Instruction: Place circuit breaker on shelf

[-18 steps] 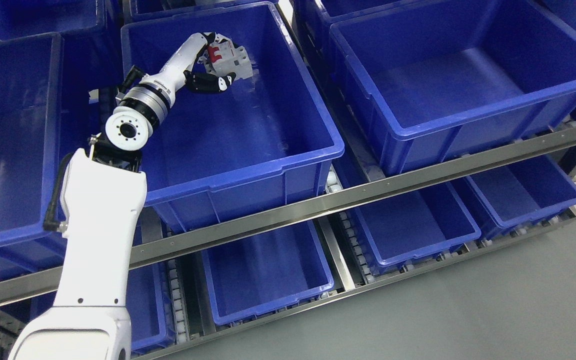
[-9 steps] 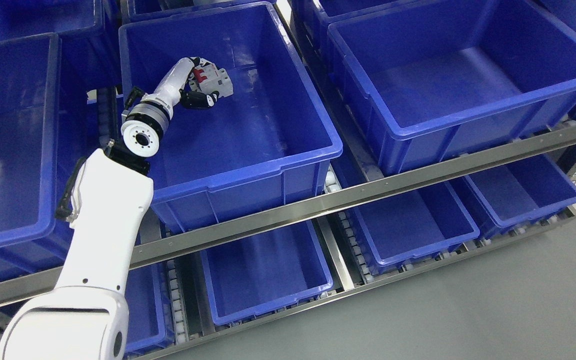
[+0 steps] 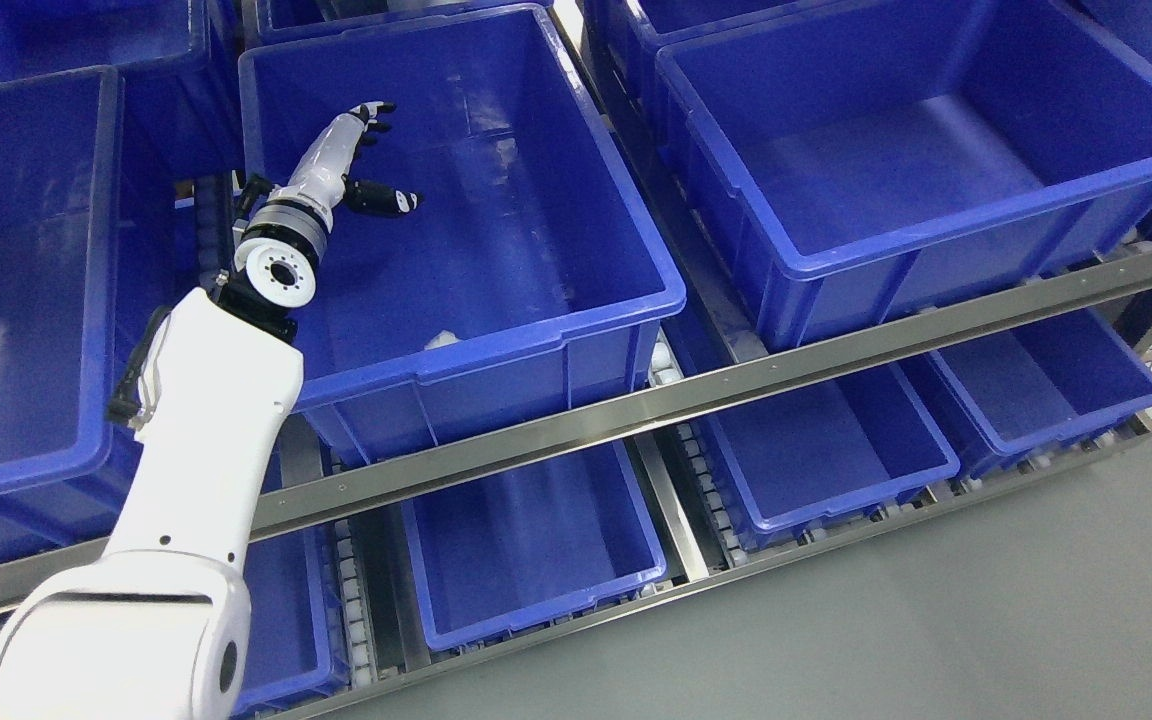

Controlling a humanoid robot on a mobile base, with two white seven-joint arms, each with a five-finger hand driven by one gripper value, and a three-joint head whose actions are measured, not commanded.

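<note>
Scene: I am reaching my left arm over the near-left corner of the middle bin (image 3: 671,295) on the upper level of a steel rack (image 3: 736,385) lined with blue bins.

Left hand: my left hand (image 3: 361,160) is hanging inside that bin, close to its left wall, with the fingers (image 3: 376,108) spread and the thumb standing apart. It is gripping nothing.

Right hand: I am not seeing it anywhere in the view.

Breaker: a small pale shape (image 3: 441,340) is showing low inside the bin, tucked against the near wall and mostly hidden behind the rim. I am taking it for the circuit breaker, though too little of it is showing to be sure. It is lying well apart from my hand.

Step in hand: I am judging the placing to be done, since the hand is empty and the pale part is sitting inside the bin on the rack.

Next move: I am expecting to lift the hand straight up, clear of the bin's left wall and near rim, and draw the arm back toward me without knocking the bin.

Risk: the wrist is sitting just above the bin's near-left rim, so a sideways pull is likely to catch it.
</note>
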